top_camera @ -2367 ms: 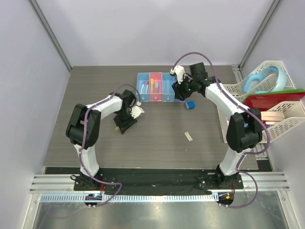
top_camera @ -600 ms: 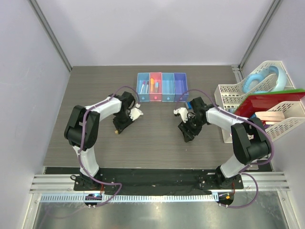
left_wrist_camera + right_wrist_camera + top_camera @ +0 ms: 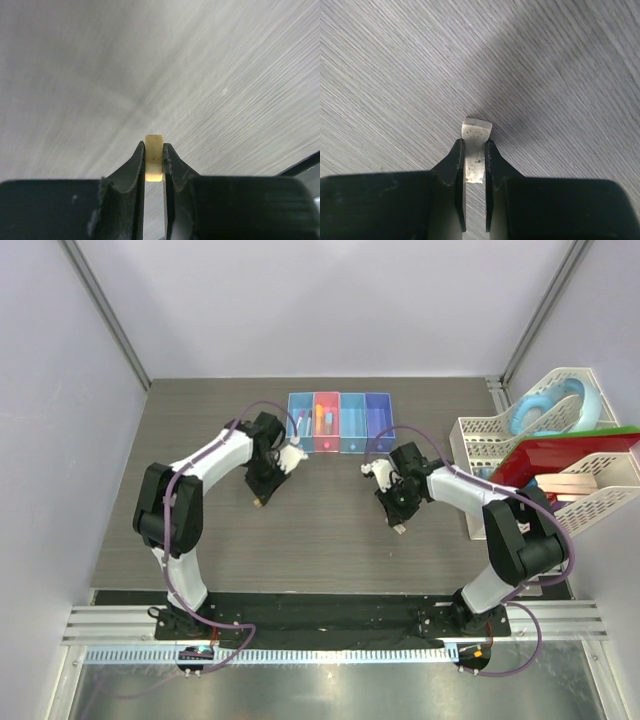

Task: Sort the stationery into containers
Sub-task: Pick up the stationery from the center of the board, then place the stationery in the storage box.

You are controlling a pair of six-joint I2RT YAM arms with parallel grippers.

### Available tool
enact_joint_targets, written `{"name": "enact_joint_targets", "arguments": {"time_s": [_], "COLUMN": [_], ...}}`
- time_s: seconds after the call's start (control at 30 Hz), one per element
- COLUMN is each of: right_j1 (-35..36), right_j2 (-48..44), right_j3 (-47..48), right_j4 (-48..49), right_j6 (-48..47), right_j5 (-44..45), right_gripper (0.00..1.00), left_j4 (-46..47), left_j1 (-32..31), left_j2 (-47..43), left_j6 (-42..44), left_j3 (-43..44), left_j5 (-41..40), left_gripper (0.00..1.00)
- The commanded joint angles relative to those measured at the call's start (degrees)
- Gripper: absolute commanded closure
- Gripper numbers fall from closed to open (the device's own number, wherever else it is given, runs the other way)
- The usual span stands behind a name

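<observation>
Wrists: left fingers (image 3: pixel 131 175) pinch tan eraser (image 3: pixel 154 157) over open table (image 3: pixel 225 75); right fingers (image 3: pixel 451 165) pinch pale eraser (image 3: pixel 476 132).

The left end effector (image 3: pixel 154 162) pinches a tan eraser (image 3: pixel 154 157) above the grey table (image 3: pixel 210 75).

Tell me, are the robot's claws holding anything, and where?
Yes, both. The left gripper pinches a tan eraser by its flat sides; the right gripper pinches a pale speckled eraser the same way, one end poking out.
</observation>
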Motion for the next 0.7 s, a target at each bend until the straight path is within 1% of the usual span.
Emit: {"name": "enact_joint_targets", "arguments": {"time_s": [0.0,0.03,0.07,0.1,0.13,0.2,0.23,0.27,0.3,0.33,0.4,0.43,0.5,0.53,0.57,0.6,0.67], "right_j1": [-0.07,-0.07,-0.07,-0.07,-0.07,-0.07,-0.07,-0.07,-0.16,-0.24,-0.94,-1.38,-2.78,-3.23,-3.49,-3.93,-4.81], "right_j2": [-1.74,-1.83,-1.66,-0.62,0.26,3.24,4.48,5.54,7.11,9.65,12.56,15.54,18.45,21.77,23.2,24.78,28.21], "right_j3": [6.24,7.74,10.89,12.48,14.07,19.08,20.74,24.42,26.45,30.22,33.93,37.77,42.01,45.86,47.55,49.22,52.74], "right_j4": [1.91,1.99,1.99,2.6,2.78,4.09,4.45,4.63,4.98,5.07,6.65,7.17,7.7,7.88,8.06,8.06,8.93], "right_j6": [0.83,1.36,1.8,2.93,3.64,5.05,5.32,5.49,5.76,5.85,6.46,7.33,7.87,8.22,8.22,8.22,8.57], "right_j5": [3.68,3.07,2.1,1.83,1.57,1.13,1.3,1.39,1.91,2.53,2.97,2.89,2.45,2.53,2.45,2.36,1.83], "right_gripper": [0.99,0.99,0.99,0.99,0.99,0.99,0.99,0.99,0.99,0.99,0.99,0.99,0.99,0.99,0.99,0.99,0.99], "left_j4": [-1.3,-0.51,0.45,1.68,5.0,7.74,9.58,12.39,13.89,15.21,18.56,19.44,22.33,24.09,25.67,29.34,31.74], "left_j1": [-0.16,-0.16,-0.16,-0.16,-0.16,-0.59,-0.68,-0.86,-1.21,-1.39,-1.74,-1.83,-2.35,-2.44,-2.62,-2.71,-2.71], "left_j2": [-2.46,-1.59,-0.71,1.47,2.63,6.83,8.25,10.09,13.24,15.1,18.7,22.2,24.95,26.35,26.98,27.33,28.47], "left_j6": [-5.36,-6.77,-8.09,-11.93,-13.62,-18.27,-19.86,-21.01,-23.54,-24.61,-27.25,-29.44,-30.77,-32.26,-32.97,-33.84,-35.96], "left_j3": [13.33,18.57,21.15,23.61,27.81,32.23,36.25,38.47,42.67,44.8,50.93,52.71,55.88,55.98,55.81,55.11,55.19], "left_j5": [8.95,11.93,13.7,14.94,17.04,17.76,17.94,17.94,17.85,18.02,17.94,17.85,16.71,16.1,15.57,14.08,12.76], "left_gripper": [1.0,1.0,1.0,1.0,1.0,1.0,1.0,1.0,1.0,1.0,1.0,1.0,1.0,1.0,1.0,1.0,1.0]}}
